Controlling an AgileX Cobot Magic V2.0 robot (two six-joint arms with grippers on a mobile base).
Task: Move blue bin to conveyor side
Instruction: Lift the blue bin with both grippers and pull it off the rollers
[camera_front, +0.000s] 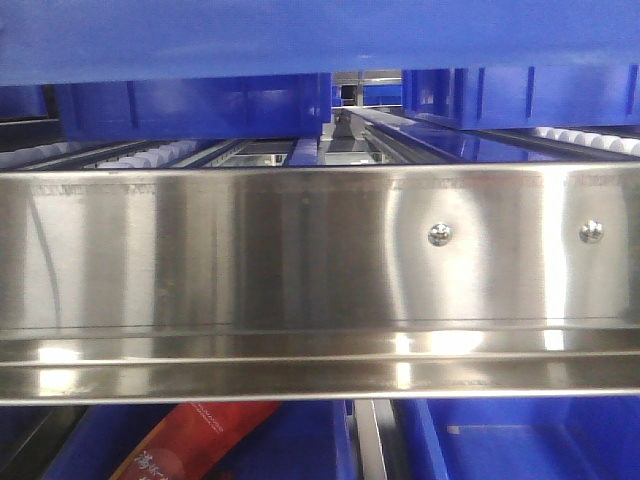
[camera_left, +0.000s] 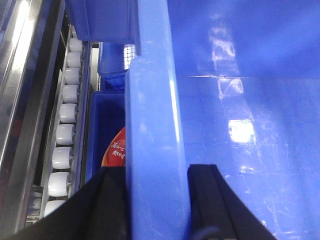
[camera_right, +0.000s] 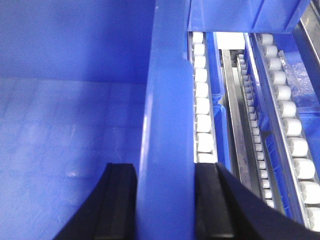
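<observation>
The blue bin (camera_front: 300, 35) fills the top of the front view as a wide glossy blue band. In the left wrist view its thick flat rim (camera_left: 155, 125) runs up the middle, with the smooth inside (camera_left: 250, 100) to the right. My left gripper (camera_left: 157, 200) is shut on that rim, one black finger (camera_left: 107, 205) outside and the other inside. In the right wrist view my right gripper (camera_right: 165, 200) is shut on the opposite rim (camera_right: 167, 100), with its fingers (camera_right: 117, 200) pressed to either side of it. The conveyor is out of view.
A polished stainless-steel rack beam (camera_front: 300, 260) crosses the front view just below the bin. Rows of white rollers (camera_left: 65, 130) (camera_right: 202, 105) run beside both rims. Other blue crates (camera_front: 190, 105) sit on the rack behind. A red packet (camera_front: 195, 440) lies in a lower crate.
</observation>
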